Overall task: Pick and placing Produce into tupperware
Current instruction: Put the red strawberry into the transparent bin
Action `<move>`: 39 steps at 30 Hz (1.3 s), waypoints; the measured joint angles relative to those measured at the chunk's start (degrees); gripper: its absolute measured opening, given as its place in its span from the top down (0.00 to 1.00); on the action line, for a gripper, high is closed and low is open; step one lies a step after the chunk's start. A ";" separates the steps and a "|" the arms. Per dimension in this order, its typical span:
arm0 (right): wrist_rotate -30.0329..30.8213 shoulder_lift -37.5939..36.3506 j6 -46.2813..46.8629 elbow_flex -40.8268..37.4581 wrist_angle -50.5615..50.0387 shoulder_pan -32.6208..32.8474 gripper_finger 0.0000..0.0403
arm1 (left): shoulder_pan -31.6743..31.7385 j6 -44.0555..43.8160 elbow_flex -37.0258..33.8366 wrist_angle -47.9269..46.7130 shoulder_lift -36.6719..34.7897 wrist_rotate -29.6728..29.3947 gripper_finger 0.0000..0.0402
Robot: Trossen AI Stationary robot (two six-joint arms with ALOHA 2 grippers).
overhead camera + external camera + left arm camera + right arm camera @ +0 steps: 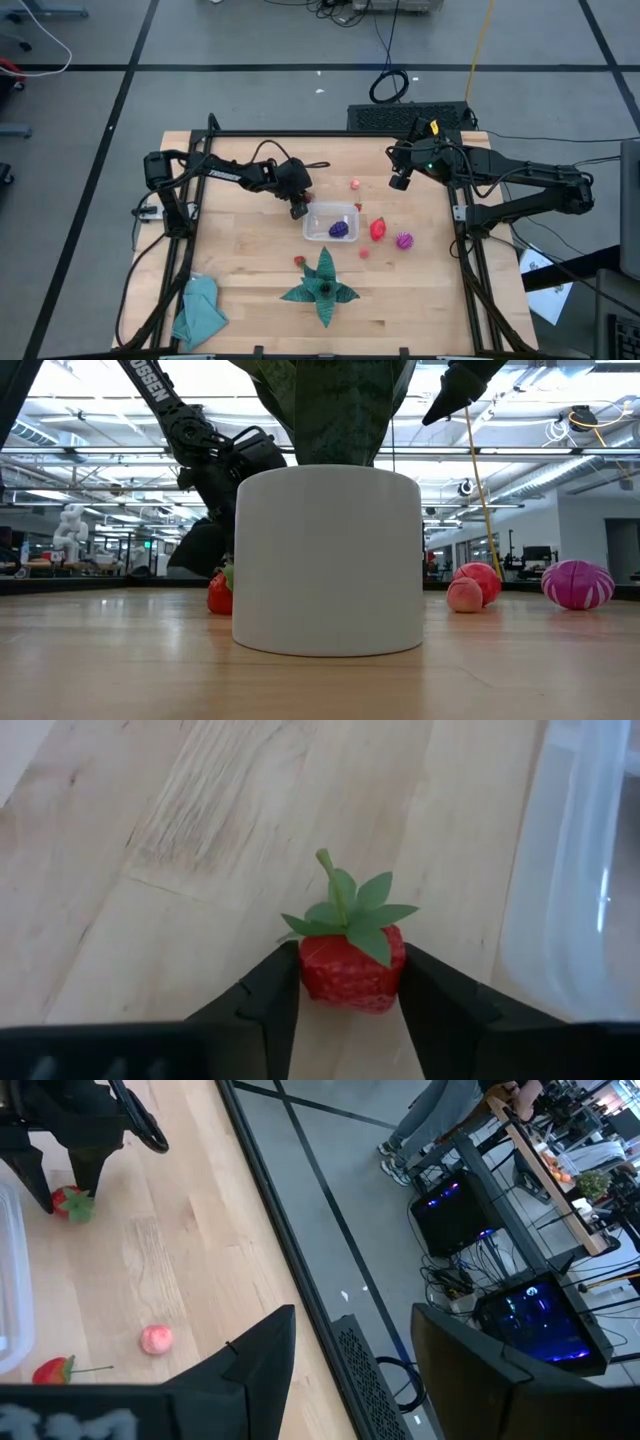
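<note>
The table [240, 260] carries the tupperware [331, 222], which sits just beside the left gripper [298, 209] on its right and already holds a purple grape cluster [342, 229]. That gripper is clenched on a red strawberry [352, 970], its leafy cap pointing away from the wrist, one finger pressed against each side. The step in hand looks like the pick of this strawberry, still low near the wood. Next, I judge, comes a lift and a short carry over the container's near wall, then a release. The right gripper [352, 1342] waits raised near the table's far right corner, fingers spread and holding nothing. A loose magenta ball [404, 240] lies to the right of the container.
</note>
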 joint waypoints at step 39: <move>0.00 0.00 0.13 0.00 -0.42 -0.01 0.52 | 3.72 1.38 -0.07 -13.03 -18.73 -7.54 0.62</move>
